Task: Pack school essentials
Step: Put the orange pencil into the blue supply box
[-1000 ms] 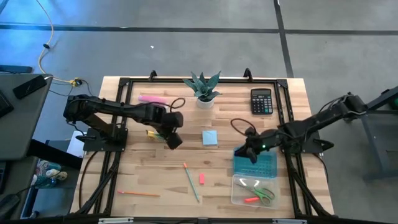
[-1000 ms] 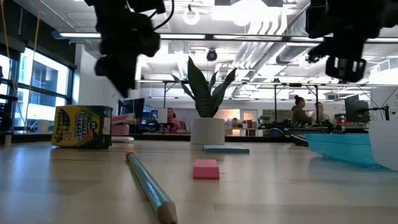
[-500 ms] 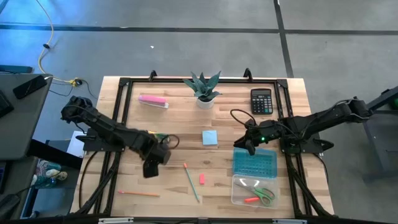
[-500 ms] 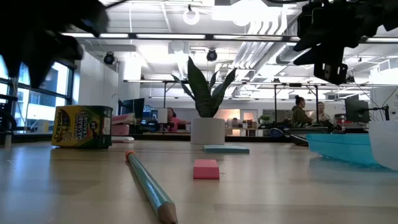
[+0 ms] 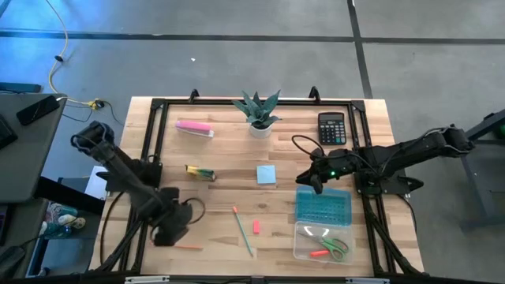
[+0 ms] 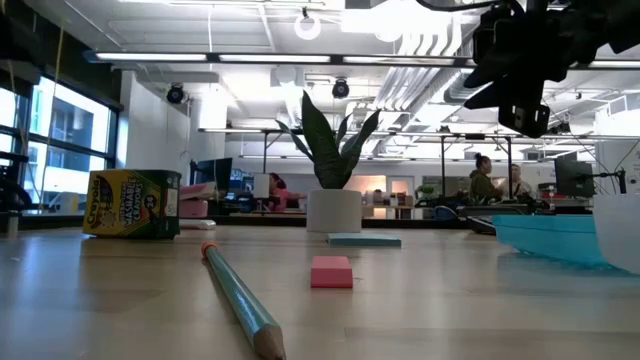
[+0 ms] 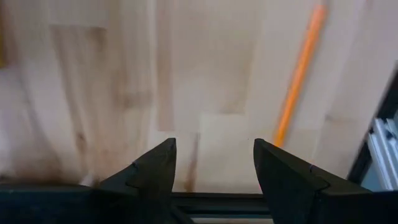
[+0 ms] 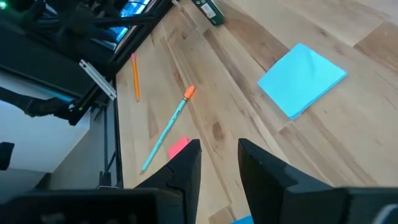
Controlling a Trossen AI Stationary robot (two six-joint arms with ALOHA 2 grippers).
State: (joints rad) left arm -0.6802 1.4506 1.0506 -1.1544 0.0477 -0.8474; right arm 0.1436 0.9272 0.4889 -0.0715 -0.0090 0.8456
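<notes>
My left gripper [image 5: 170, 226] hangs open over the table's near-left part, just beside the orange pencil [image 5: 177, 246], which also shows past the gripper [image 7: 214, 163] as the orange pencil [image 7: 298, 74]. My right gripper [image 5: 312, 182] is open and empty above the blue tray's [image 5: 322, 207] far-left corner. The light blue notepad [image 5: 266, 174], the greenish pencil [image 5: 242, 230] and the small red piece [image 5: 256, 227] lie flat on the table. In the clear box [image 5: 322, 242] are the green-handled scissors [image 5: 338, 248] and an orange-red pen [image 5: 319, 253].
A crayon box [image 5: 200, 173] lies left of the notepad. The pink bar [image 5: 193, 126], a potted plant [image 5: 257, 112] and the black calculator [image 5: 331, 128] stand along the far edge. A black frame rail [image 5: 150, 158] runs down the table's left side beside my left arm.
My left gripper has swung from beside the crayon box toward the table's near-left corner and now hangs over the orange pencil, still open. My right gripper has shifted a little toward the far edge, off the blue tray. Nothing on the table has moved.
</notes>
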